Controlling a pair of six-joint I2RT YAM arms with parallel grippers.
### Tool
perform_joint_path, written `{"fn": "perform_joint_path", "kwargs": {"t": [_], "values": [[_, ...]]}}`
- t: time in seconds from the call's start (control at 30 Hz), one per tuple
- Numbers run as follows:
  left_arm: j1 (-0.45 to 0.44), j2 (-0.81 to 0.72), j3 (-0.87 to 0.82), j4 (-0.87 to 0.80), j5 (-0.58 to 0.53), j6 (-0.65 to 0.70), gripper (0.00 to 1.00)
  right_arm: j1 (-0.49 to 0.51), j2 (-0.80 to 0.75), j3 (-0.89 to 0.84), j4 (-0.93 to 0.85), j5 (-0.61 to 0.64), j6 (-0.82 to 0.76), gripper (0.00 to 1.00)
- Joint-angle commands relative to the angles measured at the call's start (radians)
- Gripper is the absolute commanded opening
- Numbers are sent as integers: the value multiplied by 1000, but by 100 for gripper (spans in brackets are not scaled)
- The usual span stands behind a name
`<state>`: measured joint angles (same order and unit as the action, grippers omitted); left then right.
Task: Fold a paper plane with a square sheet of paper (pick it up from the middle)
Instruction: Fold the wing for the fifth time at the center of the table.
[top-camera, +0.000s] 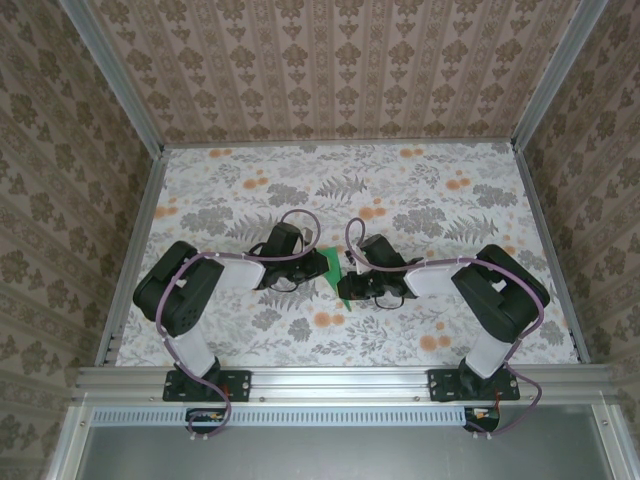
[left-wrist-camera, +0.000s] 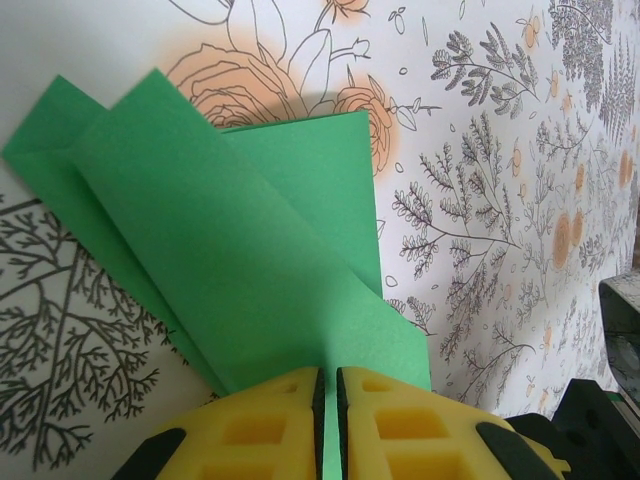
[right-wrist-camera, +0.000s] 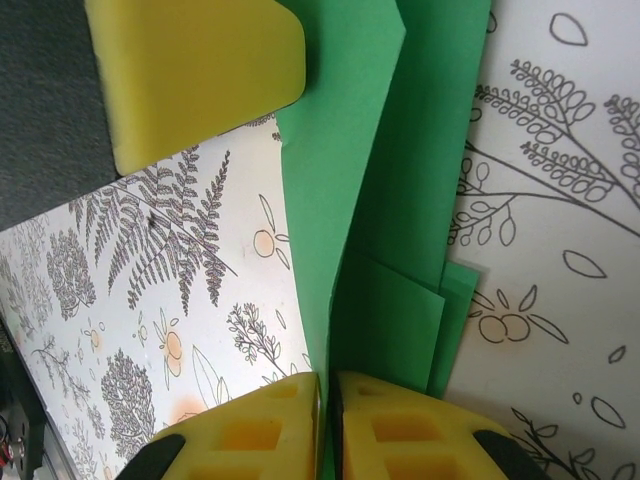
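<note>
The green paper (top-camera: 331, 264) sits near the middle of the flower-printed surface (top-camera: 450, 200), in the gap between the two arms. It is already folded into several overlapping layers with sharp creases.

In the left wrist view, the left hand (left-wrist-camera: 329, 400) has its yellow fingers (left-wrist-camera: 260, 430) pressed together on the near edge of the green paper (left-wrist-camera: 240, 250), with a thin strip of green showing in the slit between them. From that grip the paper fans away from the hand. A long folded flap runs up to the left, and a flatter layer lies behind it on the right.

In the right wrist view, the right hand (right-wrist-camera: 327, 410) is likewise clamped on the green paper (right-wrist-camera: 370, 200), its two yellow fingers (right-wrist-camera: 250, 430) closed on an edge. The folded layers stretch straight away from it, and stepped corners show just beyond the fingertips on the right. One yellow finger of the left hand (right-wrist-camera: 190, 70) appears at the upper left of that view, touching or just beside the paper's far end.

The two hands hold the paper from opposite sides, the left hand on its left and the right hand on its right and nearer end. Whether the paper rests on the surface or is lifted just above it cannot be told.
</note>
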<state>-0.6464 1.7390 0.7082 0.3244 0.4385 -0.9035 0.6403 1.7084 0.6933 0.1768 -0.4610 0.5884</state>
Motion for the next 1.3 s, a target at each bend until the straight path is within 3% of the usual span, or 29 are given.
{"fn": "perform_joint_path", "kwargs": {"t": [0.0, 0.27, 0.9, 1.27], "values": [[5, -47, 1, -27, 11, 17, 16, 4, 21, -13, -27, -11, 21, 14], [-13, -101, -27, -8, 29, 44, 16, -14, 8, 39, -73, -93, 35, 14], [-27, 6, -19, 12, 9, 23, 15, -50, 68, 80, -108, -159, 68, 14], [-25, 38, 35, -131, -47, 4, 15, -49, 9, 78, -156, -120, 2, 26]]}}
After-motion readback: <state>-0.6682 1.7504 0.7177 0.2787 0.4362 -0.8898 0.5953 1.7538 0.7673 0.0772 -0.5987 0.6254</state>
